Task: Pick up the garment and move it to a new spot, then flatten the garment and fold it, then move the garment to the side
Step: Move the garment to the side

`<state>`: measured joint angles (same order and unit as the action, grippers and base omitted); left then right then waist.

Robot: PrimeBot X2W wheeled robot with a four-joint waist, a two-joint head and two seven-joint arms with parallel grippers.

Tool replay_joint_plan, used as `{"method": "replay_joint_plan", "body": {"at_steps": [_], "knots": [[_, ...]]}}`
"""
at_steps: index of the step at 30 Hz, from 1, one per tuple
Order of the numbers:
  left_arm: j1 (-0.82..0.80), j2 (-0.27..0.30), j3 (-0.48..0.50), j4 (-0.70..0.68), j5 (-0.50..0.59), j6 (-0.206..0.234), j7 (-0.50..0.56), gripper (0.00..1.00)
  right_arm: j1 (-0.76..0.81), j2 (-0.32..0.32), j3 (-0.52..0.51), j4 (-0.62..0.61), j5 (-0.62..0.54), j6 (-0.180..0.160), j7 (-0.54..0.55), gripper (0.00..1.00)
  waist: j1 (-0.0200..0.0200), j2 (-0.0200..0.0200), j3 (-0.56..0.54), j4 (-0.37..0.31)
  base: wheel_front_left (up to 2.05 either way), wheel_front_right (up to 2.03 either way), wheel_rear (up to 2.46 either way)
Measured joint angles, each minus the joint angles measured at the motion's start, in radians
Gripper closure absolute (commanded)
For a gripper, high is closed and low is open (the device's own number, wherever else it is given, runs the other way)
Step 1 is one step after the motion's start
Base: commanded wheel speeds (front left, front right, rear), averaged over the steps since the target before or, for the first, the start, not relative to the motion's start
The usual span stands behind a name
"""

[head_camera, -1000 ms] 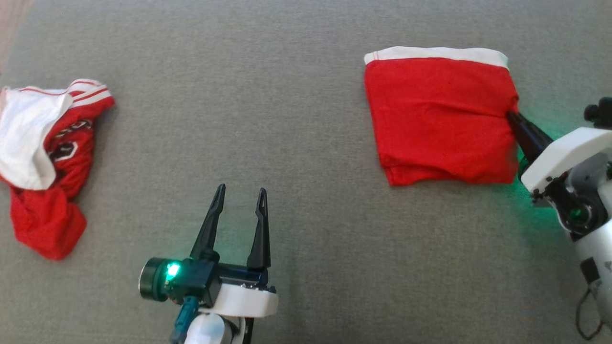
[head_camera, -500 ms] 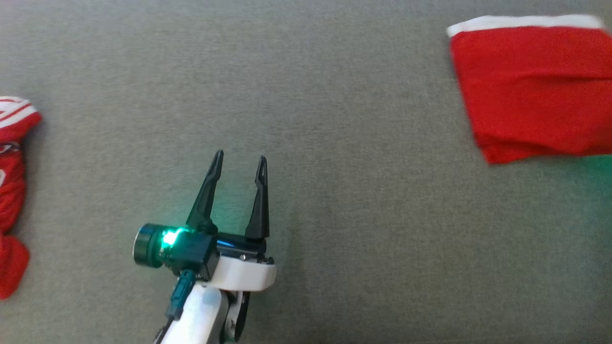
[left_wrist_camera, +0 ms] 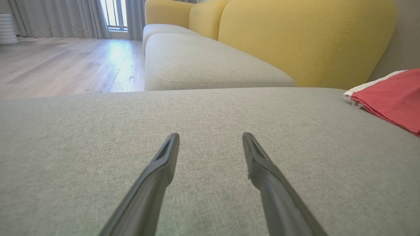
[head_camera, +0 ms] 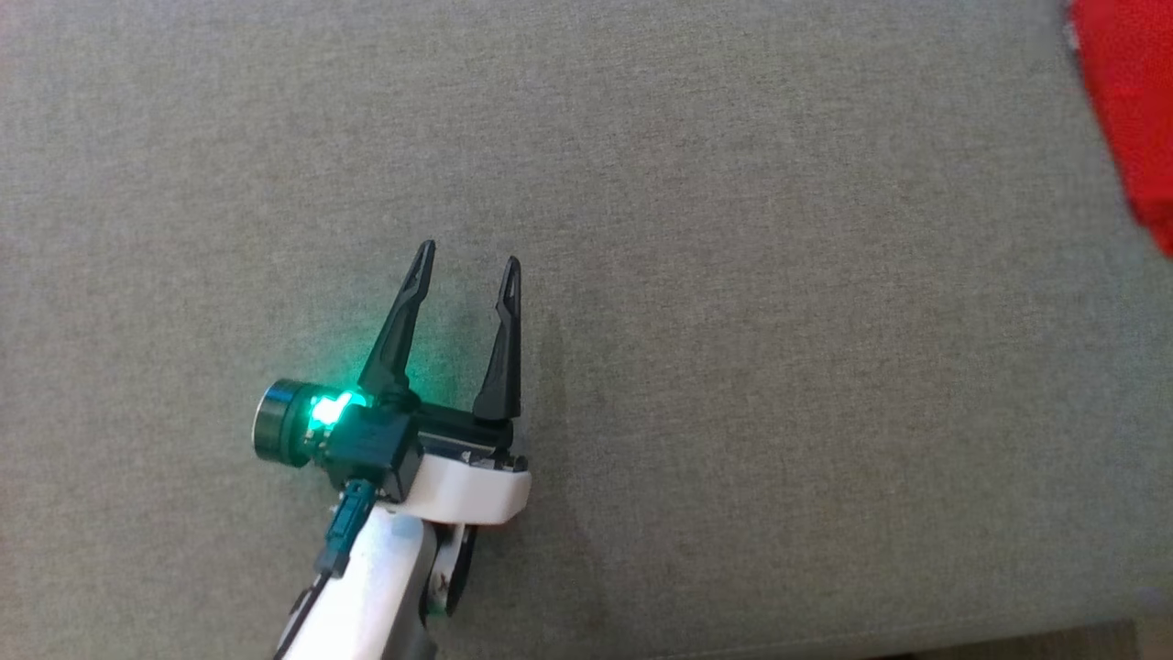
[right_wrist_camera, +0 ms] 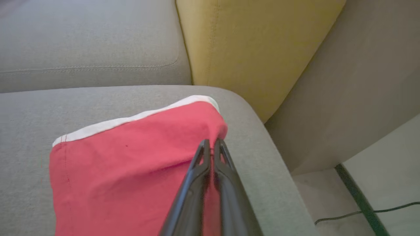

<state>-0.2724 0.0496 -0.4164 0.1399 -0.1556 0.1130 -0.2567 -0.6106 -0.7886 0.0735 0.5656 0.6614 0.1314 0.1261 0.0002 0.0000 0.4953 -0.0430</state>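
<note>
Obs: folded red garment point(right_wrist_camera: 124, 164) sits at the right end of the grey sofa seat point(right_wrist_camera: 29, 111); it looks light and limp, likely to sag and unfold if dragged. My right fingers point(right_wrist_camera: 196, 182) are pinched shut on its right edge fold, while my left fingers point(head_camera: 404, 316) are spread wide and empty. Judgement: the edge grip should catch all layers.

A red garment point(right_wrist_camera: 124, 170) with a white band at its edge, on a plain grey sofa seat point(head_camera: 733, 275). Behind the seat are mustard-yellow backrests point(left_wrist_camera: 295, 42); beyond it, a pale wood floor point(left_wrist_camera: 65, 65). The left gripper point(head_camera: 469, 254) is black, lit green.
</note>
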Motion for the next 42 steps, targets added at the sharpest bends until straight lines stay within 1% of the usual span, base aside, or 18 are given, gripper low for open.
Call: {"method": "replay_joint_plan", "body": {"at_steps": [1,3,5,8,11,13,14,18,22,27,30,33,38,42], "knots": [[-0.008,0.000,-0.002,0.007,0.000,0.000,0.000,0.00,-0.005,0.000,-0.032,0.005,-0.054,0.000,-0.004,0.00,0.0000,0.0000,0.000,0.002,0.00,0.00,0.00],[-0.011,0.000,-0.003,0.015,-0.001,-0.007,0.000,0.00,-0.005,0.006,-0.057,0.010,-0.115,0.000,-0.004,0.00,-0.0001,0.0000,-0.010,0.006,0.00,0.00,0.00],[-0.010,0.000,-0.004,0.020,-0.002,-0.009,0.000,0.00,-0.004,0.034,-0.077,0.010,-0.169,0.000,-0.003,0.00,-0.0002,0.0000,-0.028,0.011,0.00,0.00,0.00],[-0.005,0.000,-0.004,0.027,-0.010,-0.007,0.000,0.00,0.013,0.120,-0.080,-0.007,-0.224,0.000,0.017,0.00,-0.0003,0.0000,-0.070,0.020,0.00,0.00,0.00],[0.018,0.000,-0.001,0.035,-0.012,0.004,0.000,0.00,0.066,0.223,-0.064,-0.029,-0.216,0.000,0.025,0.00,-0.0003,0.0000,-0.125,0.031,0.00,0.00,0.00],[0.052,-0.001,0.002,0.043,-0.020,0.011,0.000,0.00,0.120,0.273,-0.036,-0.041,-0.198,0.000,0.024,0.00,-0.0004,0.0000,-0.166,0.039,0.00,0.00,0.00],[0.091,0.000,0.008,0.054,-0.029,0.016,0.000,0.00,0.174,0.311,-0.004,-0.047,-0.184,0.000,0.018,0.00,-0.0005,0.0001,-0.209,0.047,0.00,0.00,0.00],[0.143,0.000,0.030,0.078,-0.035,0.029,0.000,0.00,0.247,0.394,0.061,-0.046,-0.172,0.000,-0.053,0.00,-0.0006,0.0001,-0.296,0.064,0.00,0.00,0.00],[0.197,0.000,0.061,0.091,-0.060,0.029,0.000,0.00,0.299,0.475,0.144,-0.025,-0.165,0.000,-0.152,0.00,-0.0006,0.0001,-0.381,0.076,0.00,0.00,0.00],[0.288,0.001,0.096,0.097,-0.072,0.029,0.000,0.00,0.378,0.535,0.211,-0.009,-0.127,0.000,-0.306,0.00,-0.0007,0.0001,-0.474,0.086,0.00,0.00,0.00],[0.311,0.001,0.117,0.076,-0.073,0.029,0.000,0.00,0.411,0.541,0.221,-0.030,-0.134,0.000,-0.360,0.00,-0.0006,0.0001,-0.509,0.091,0.00,0.00,0.00],[0.325,0.002,0.135,0.053,-0.073,0.029,0.000,0.00,0.440,0.542,0.209,-0.077,-0.192,0.000,-0.374,0.00,-0.0003,0.0001,-0.530,0.092,0.00,0.00,0.00],[0.381,0.002,0.159,0.017,-0.072,0.028,0.000,0.00,0.547,0.593,0.098,-0.238,-0.274,0.000,-0.374,0.00,-0.0003,0.0001,-0.556,0.082,0.00,0.00,0.00],[0.411,0.002,0.162,0.013,-0.072,0.020,0.000,0.00,0.649,0.603,0.082,-0.280,-0.324,0.000,-0.374,0.00,-0.0004,0.0001,-0.566,0.080,0.00,0.00,0.00]]}}
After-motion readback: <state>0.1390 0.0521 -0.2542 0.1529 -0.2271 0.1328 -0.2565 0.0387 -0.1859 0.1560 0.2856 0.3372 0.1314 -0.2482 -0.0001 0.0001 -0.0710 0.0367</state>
